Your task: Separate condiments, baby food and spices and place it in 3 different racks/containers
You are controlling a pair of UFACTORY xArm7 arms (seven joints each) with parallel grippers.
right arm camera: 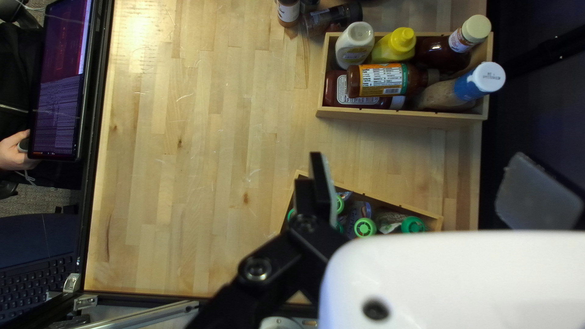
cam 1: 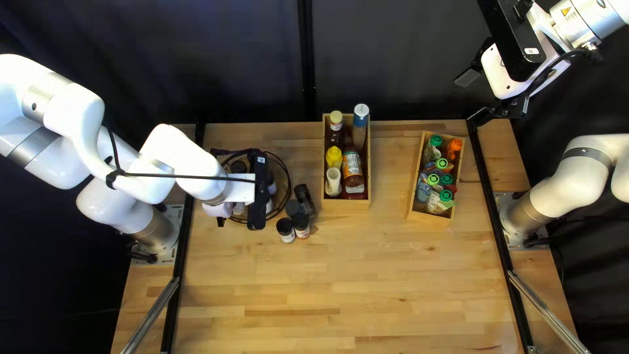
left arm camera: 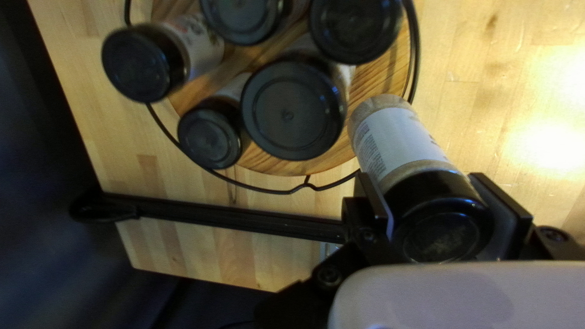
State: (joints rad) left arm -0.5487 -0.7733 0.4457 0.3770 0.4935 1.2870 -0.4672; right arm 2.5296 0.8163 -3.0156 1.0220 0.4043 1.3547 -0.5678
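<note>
In the top left view my left gripper (cam 1: 217,210) is low over the round wooden rack (cam 1: 282,187), fingertips hidden. In its wrist view, the left gripper (left arm camera: 436,207) is shut on a white-labelled spice jar (left arm camera: 402,143) by its black cap, beside the rack (left arm camera: 292,166) holding several black-capped jars. Spice jars (cam 1: 285,229) stand right of the rack; one (cam 1: 303,196) lies down. The condiment box (cam 1: 347,204) holds bottles; the tilted box (cam 1: 429,217) holds baby food pouches. My right gripper (cam 1: 475,97) is raised at the back right; in its wrist view the right gripper (right arm camera: 426,189) stands open and unloaded.
Black rails (cam 1: 488,196) run along both table sides, and a dark curtain (cam 1: 393,59) hangs behind. A thin black cable stretches from my left arm. In the right wrist view a person's hand (right arm camera: 15,151) is beside a screen (right arm camera: 64,79) beyond the table edge.
</note>
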